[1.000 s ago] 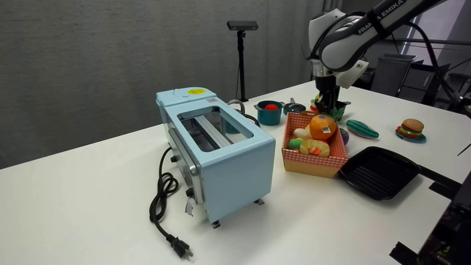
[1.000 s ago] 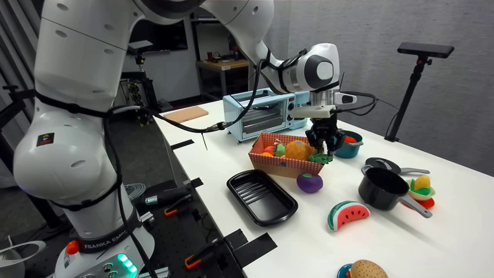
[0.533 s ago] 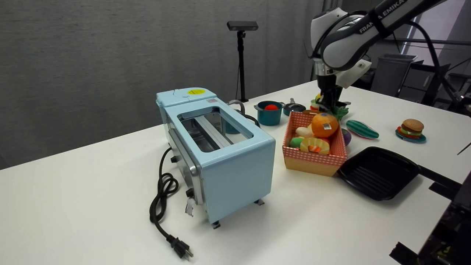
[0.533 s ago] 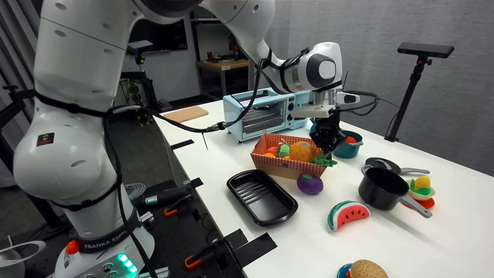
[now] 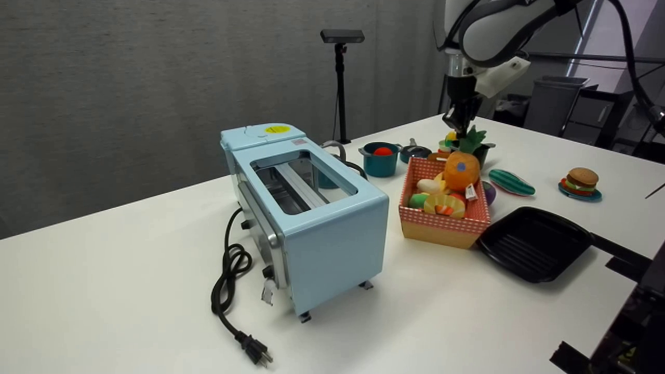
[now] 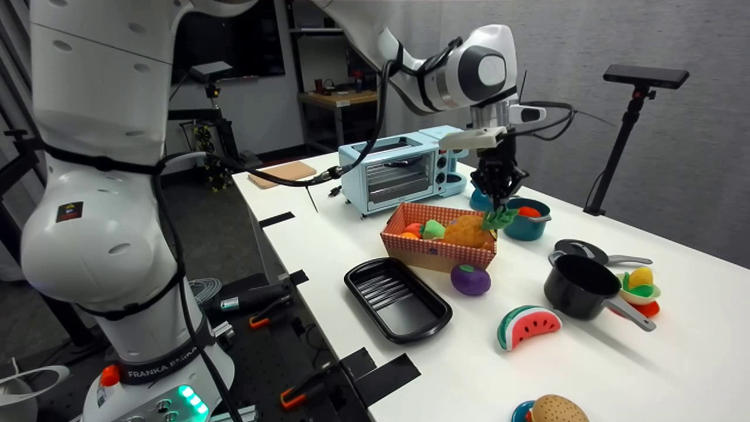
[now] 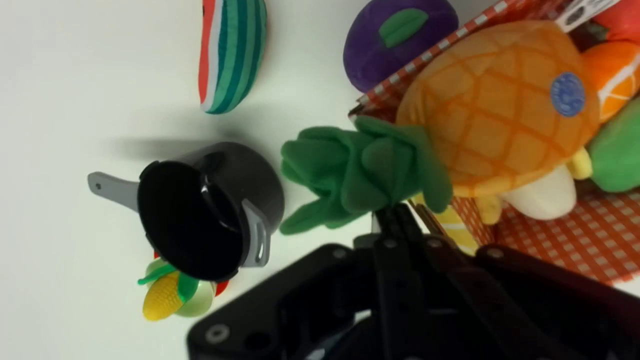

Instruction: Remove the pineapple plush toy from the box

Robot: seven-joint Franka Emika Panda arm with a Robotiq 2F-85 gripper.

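Orange pineapple (image 7: 500, 110) tilted in box (image 6: 410, 249), leaves (image 7: 357, 165) pinched by gripper (image 7: 397, 214); lift-out seemed in hand, next needed raising past rim (image 7: 425, 56).

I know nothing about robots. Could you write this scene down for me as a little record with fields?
Aim: take the pineapple plush toy out of the red-checked box
Done yet: no; the toy's body is at least partly inside the box
Toy's pose: tilted, leafy tuft raised
Jaws: together, apparently pinching the leafy tuft
Also in the box: orange slice plush, green plush
Near the box: purple plush, black grill pan
Elsewhere: watermelon slice plush, light-blue toaster oven
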